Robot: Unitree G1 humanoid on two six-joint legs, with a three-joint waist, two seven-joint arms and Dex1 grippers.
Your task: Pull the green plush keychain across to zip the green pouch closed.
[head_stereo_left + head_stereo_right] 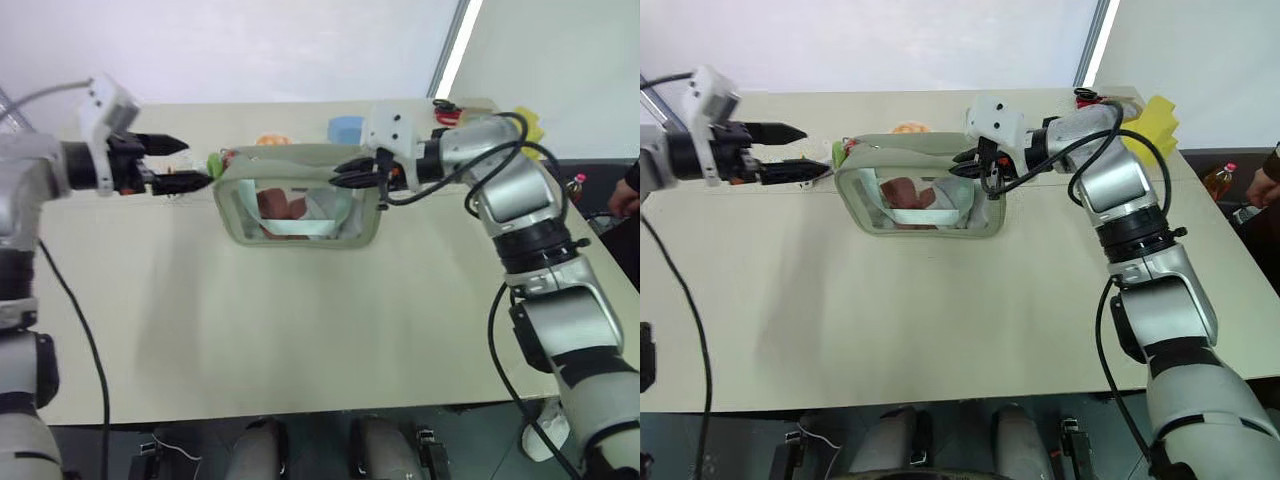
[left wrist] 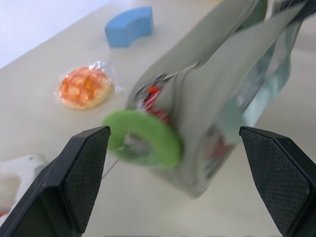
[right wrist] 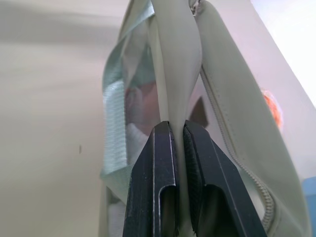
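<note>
Right claw [image 3: 177, 129] pinches the green pouch [image 1: 300, 195] at its right end, standing it on the desk [image 1: 300, 330]; left claw [image 2: 173, 173] gapes beside the green plush keychain [image 2: 143, 138] at the left end; soft, light, squashy; best pinched through the ring's rim.

Clutter on the beige table [image 1: 300, 330]

A blue foam block [image 2: 129, 26] and a wrapped orange bun [image 2: 85, 87] lay apart near the far edge.

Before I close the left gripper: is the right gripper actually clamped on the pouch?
Yes, shut on it. The right gripper pinches a fold of the green pouch between its fingers, with no gap beside the fabric.
</note>
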